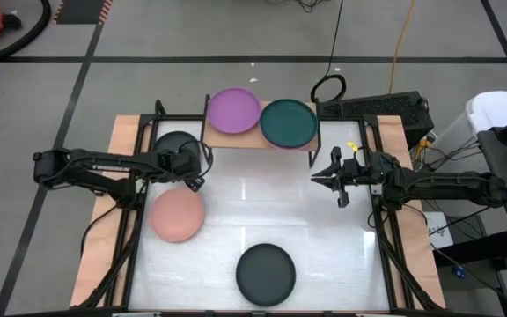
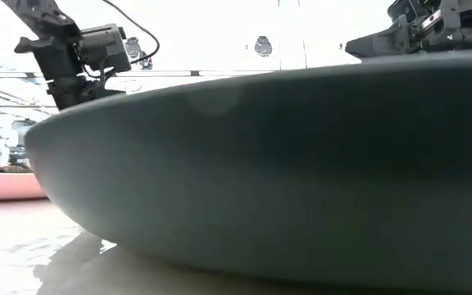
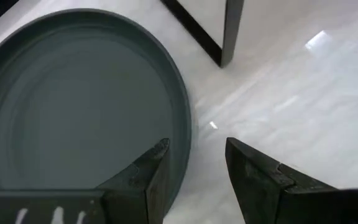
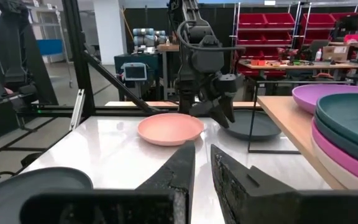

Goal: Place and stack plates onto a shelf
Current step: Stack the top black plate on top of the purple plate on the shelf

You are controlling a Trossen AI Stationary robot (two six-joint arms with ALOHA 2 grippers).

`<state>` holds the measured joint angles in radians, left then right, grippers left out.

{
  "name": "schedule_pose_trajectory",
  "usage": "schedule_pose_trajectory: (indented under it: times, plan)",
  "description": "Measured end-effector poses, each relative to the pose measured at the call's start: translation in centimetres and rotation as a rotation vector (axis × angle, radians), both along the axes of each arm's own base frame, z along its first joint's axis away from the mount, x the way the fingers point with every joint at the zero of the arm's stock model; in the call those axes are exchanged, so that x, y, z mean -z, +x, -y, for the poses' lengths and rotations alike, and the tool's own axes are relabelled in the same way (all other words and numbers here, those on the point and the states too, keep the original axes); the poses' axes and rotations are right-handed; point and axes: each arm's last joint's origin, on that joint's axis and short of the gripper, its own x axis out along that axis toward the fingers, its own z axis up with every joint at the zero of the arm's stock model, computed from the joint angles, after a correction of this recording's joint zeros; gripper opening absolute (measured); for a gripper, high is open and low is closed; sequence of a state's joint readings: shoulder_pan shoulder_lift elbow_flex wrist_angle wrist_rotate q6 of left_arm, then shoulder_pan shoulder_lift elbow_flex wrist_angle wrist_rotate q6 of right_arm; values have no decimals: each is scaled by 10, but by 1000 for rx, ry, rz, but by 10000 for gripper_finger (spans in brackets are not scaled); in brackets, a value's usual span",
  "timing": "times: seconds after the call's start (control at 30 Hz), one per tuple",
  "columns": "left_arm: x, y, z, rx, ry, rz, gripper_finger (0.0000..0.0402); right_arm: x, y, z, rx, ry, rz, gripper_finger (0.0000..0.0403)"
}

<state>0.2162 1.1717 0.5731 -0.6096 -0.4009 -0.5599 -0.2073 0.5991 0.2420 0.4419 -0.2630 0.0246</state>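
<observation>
While the right end effector [image 1: 315, 179] waits near-closed, the left end effector [image 3: 194, 165] straddles, parted, the charcoal plate [image 3: 73, 106] rim.

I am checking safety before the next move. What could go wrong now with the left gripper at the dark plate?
1. The left gripper straddles the rim of the dark plate with open fingers; a shallow bite could let it slip.
2. A shelf leg stands close by, so lifting may knock it.
3. The salmon plate lies near and could be nudged.
</observation>
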Motion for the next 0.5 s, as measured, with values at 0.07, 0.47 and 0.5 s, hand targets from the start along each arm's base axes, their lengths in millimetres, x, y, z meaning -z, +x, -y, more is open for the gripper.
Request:
schedule_pose_trajectory:
  times: [0.07,0.47,0.5]
  plan:
    - [4,-2,-2,-6,2,1,161,0,0,0,0,0,0,38]
    - [42,-8,-12,-75,-9,-132,159,1,0,0,0,-1,-5,38]
    - [44,-8,-12,-79,-4,-143,154,1,0,0,0,-1,-6,38]
